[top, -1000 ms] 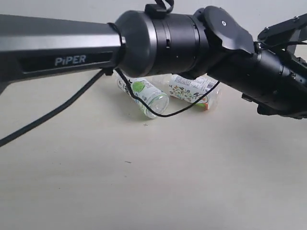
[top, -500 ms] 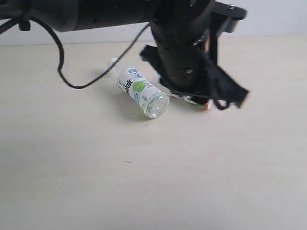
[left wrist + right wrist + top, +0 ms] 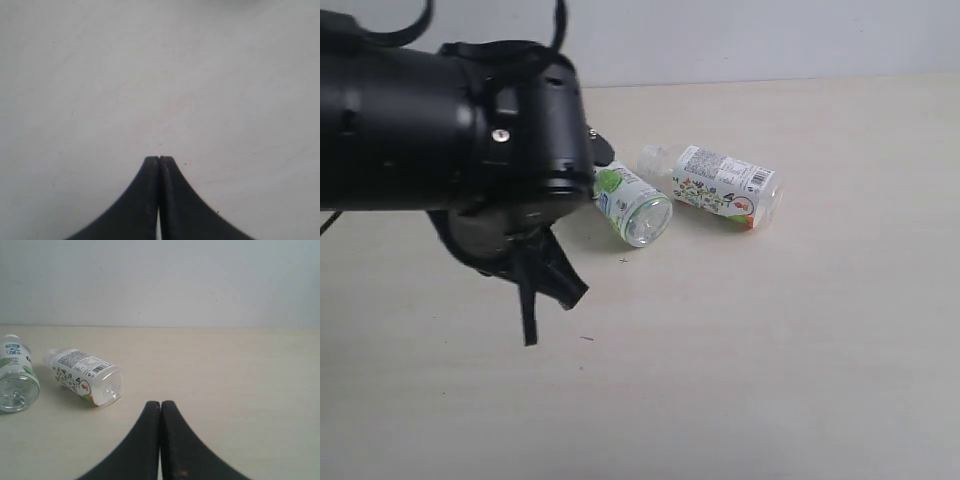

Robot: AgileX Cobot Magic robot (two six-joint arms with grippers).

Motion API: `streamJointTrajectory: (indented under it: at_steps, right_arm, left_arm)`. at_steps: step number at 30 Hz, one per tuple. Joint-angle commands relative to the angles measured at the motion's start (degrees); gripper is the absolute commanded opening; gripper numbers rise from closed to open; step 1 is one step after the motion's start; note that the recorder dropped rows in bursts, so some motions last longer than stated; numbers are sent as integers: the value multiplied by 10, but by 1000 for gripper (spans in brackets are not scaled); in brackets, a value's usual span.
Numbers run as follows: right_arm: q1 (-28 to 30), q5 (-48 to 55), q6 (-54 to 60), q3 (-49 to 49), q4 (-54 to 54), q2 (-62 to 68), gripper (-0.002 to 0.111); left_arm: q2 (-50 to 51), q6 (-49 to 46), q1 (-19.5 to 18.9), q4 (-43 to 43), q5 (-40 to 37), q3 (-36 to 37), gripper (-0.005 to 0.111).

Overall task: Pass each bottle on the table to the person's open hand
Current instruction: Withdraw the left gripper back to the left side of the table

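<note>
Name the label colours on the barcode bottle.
Bottle: white, green leaf print, orange spot; clearest in right wrist view.

wall [image 3: 770,40]: plain, pale grey-white, flat; stands well ahead of right gripper [image 3: 160,402], meets far edge of tabletop in straight horizontal line.
table [image 3: 770,350]: broad, flat, pale cream top, faint wood grain, few tiny dark specks; runs beneath and ahead of right gripper, up to wall.
beneath left gripper [image 3: 159,159]: bare tabletop only, reads greyer there, fine specks scattered just past fingertips.
light: soft, even, slightly cool; shadows on tabletop faint, soft-edged.
</note>
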State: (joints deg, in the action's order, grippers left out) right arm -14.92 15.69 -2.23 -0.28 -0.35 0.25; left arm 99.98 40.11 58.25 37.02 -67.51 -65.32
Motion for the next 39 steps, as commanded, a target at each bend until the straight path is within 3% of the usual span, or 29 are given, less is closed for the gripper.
streamJointTrajectory:
  at_steps: [1, 6, 9, 11, 15, 39]
  right_arm:
    - [4, -5, 0, 3, 0, -2, 0]
    - [4, -5, 0, 3, 0, -2, 0]
    - [4, -5, 0, 3, 0, -2, 0]
    - [4, -5, 0, 3, 0, -2, 0]
    - [4, -5, 0, 3, 0, -2, 0]
    - [4, -5, 0, 3, 0, -2, 0]
  left_arm:
    - [-82, -4, -26, -19, 80, 67, 0]
    - [-187, -160, -103, -209, 249, 129, 0]
    - [-238, -273, -156, -341, 307, 157, 0]
    - [-269, -317, -188, -396, 339, 177, 0]
    - [-296, -323, -226, -413, 376, 207, 0]
    - [-300, -335, -230, -417, 444, 214, 0]
